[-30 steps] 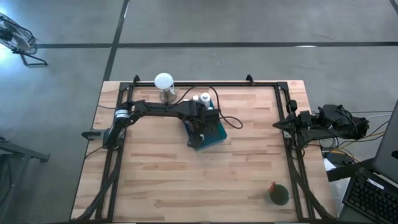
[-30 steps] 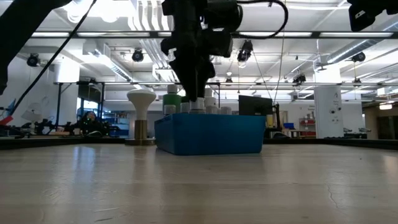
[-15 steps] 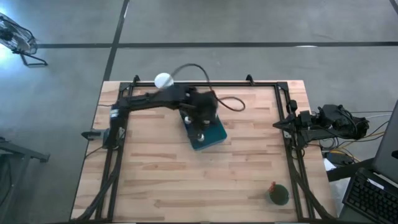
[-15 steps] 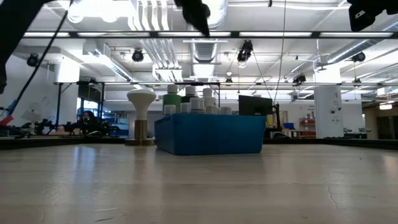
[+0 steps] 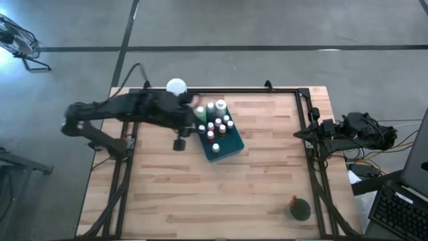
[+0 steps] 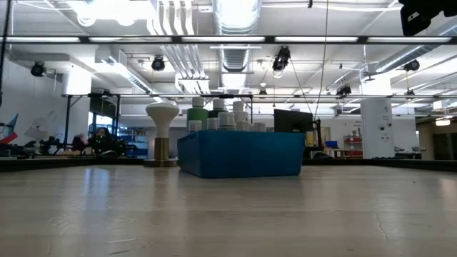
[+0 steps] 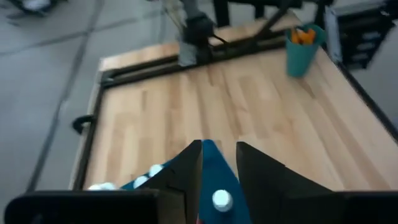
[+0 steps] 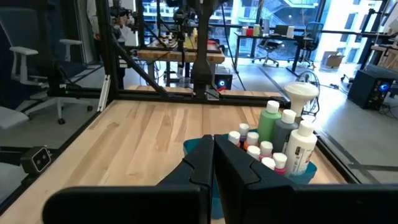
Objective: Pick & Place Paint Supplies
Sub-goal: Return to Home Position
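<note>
Left pincer [image 7: 219,150] ajar, empty, beside bin [image 5: 231,148], right pincer [image 8: 214,142] closed, low view: bin and bottle tops

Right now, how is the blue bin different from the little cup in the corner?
The bin is a blue box; the cup is round and greenish. The bin holds white-capped bottles; the cup holds orange sticks, maybe brushes. The bin sits near the left hand; the cup stands alone by a corner. Both stand on the wooden table.
</note>
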You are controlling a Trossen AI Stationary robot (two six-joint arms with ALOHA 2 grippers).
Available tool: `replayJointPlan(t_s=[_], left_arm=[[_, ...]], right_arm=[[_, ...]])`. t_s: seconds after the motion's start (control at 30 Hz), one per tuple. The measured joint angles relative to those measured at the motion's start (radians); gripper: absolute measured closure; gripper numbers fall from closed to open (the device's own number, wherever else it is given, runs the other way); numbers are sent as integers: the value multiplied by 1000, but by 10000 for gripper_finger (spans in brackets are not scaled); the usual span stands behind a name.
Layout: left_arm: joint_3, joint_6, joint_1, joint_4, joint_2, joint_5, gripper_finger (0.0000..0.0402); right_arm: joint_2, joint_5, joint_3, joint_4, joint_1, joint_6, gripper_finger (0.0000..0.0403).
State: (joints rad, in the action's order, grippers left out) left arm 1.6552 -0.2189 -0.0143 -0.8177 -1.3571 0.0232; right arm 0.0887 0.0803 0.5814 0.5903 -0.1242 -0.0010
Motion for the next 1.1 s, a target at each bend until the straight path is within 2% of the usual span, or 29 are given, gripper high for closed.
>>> replayJointPlan(t_s=[0.2, 0.37, 0.57, 0.77, 0.97, 1.1], left_arm=[[-325, 35, 0, 240, 249, 70, 298], [-532, 36, 0, 392, 421, 70, 298], [-752, 17, 0, 568, 571, 90, 298], [-926, -8, 1, 707, 656, 219, 298], [-1086, -4, 1, 865, 682, 349, 298], [-1192, -14, 2, 1021, 682, 398, 298]], right_arm=[[0, 0, 0, 0, 0, 0, 394], [0, 0, 0, 0, 0, 0, 394], [0, 0, 0, 0, 0, 0, 394], [0, 0, 0, 0, 0, -18, 394], [0, 0, 0, -1, 0, -20, 394], [0, 20, 0, -11, 0, -148, 394]])
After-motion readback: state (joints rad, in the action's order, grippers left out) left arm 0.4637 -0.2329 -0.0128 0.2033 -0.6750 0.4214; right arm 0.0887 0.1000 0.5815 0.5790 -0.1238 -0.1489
